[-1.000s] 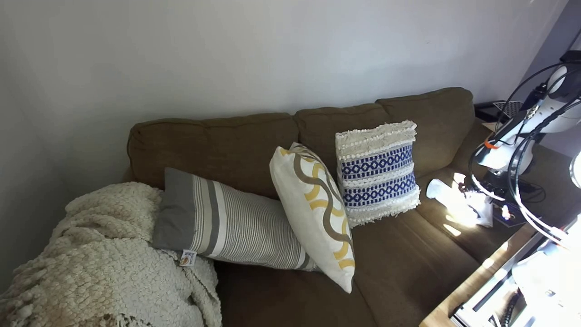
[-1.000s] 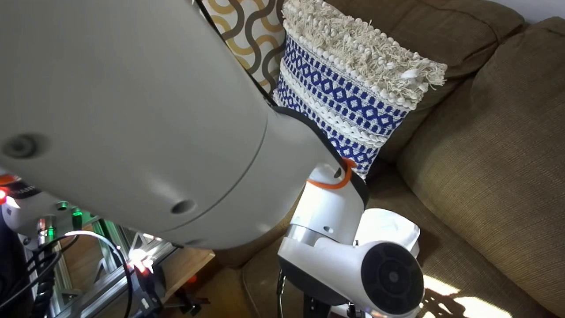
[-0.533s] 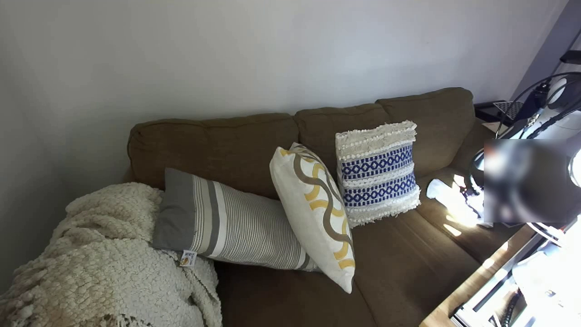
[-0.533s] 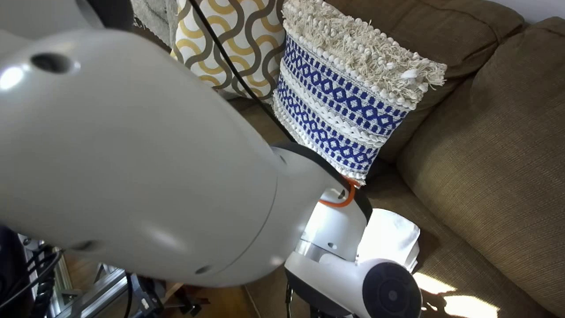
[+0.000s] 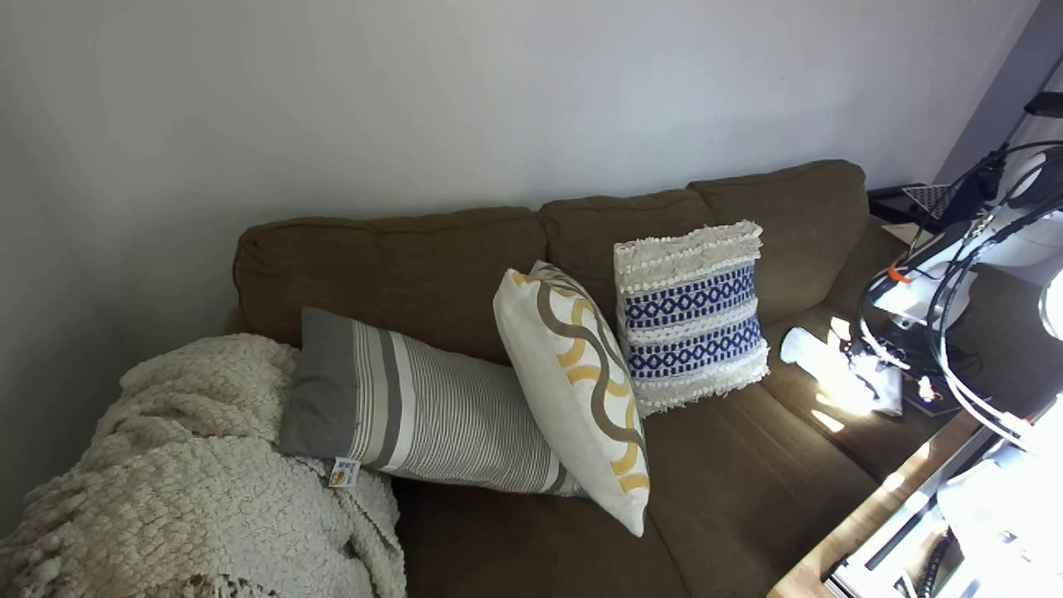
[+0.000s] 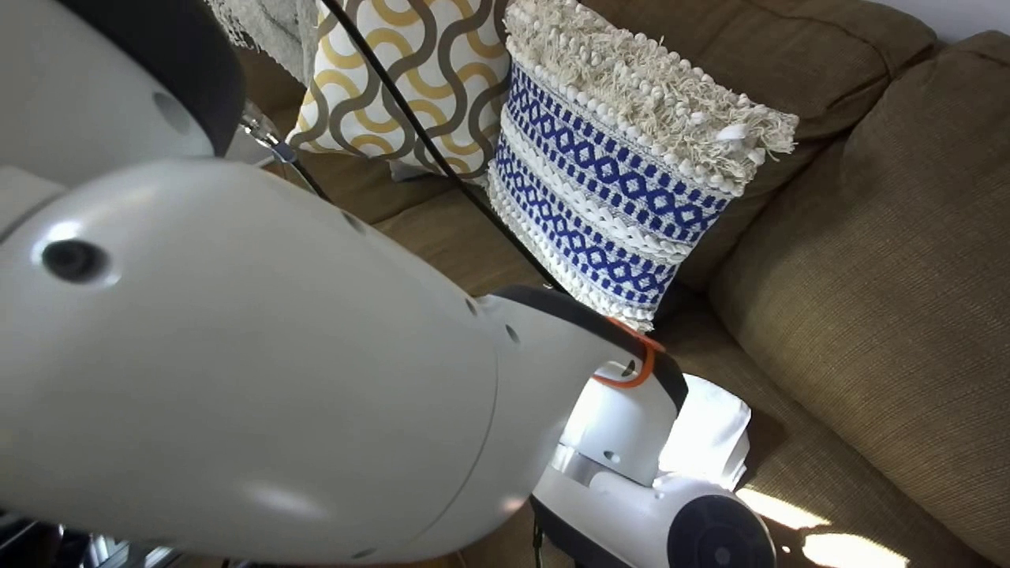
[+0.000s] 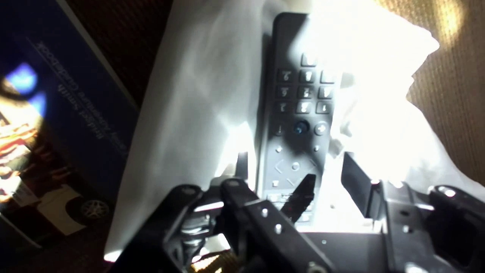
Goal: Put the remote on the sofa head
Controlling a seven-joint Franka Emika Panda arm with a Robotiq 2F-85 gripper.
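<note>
The black remote [image 7: 282,110] lies lengthwise on a bright white cloth-like thing [image 7: 182,113] in the wrist view. My gripper [image 7: 299,163] is open, with its fingers over the remote's lower half. A dark pointed shape hides part of the remote's lower end. I cannot tell whether the fingertips touch the white thing. In both exterior views the white thing shows on the seat [image 5: 801,349] [image 6: 706,430], but the remote cannot be made out. The sofa head [image 5: 399,221] is the brown backrest's top ridge along the wall.
A blue-and-white pillow [image 5: 693,320], a yellow-patterned pillow [image 5: 573,390] and a striped pillow [image 5: 448,415] lean on the backrest. A cream blanket [image 5: 191,448] covers the far end. A dark blue book [image 7: 75,87] lies beside the white thing. A wooden edge [image 5: 880,502] borders the seat.
The arm has moved lower, and its wrist has shifted slightly down and right in an exterior view, uncovering more of the yellow-patterned pillow. The pillows and white thing have not moved.
</note>
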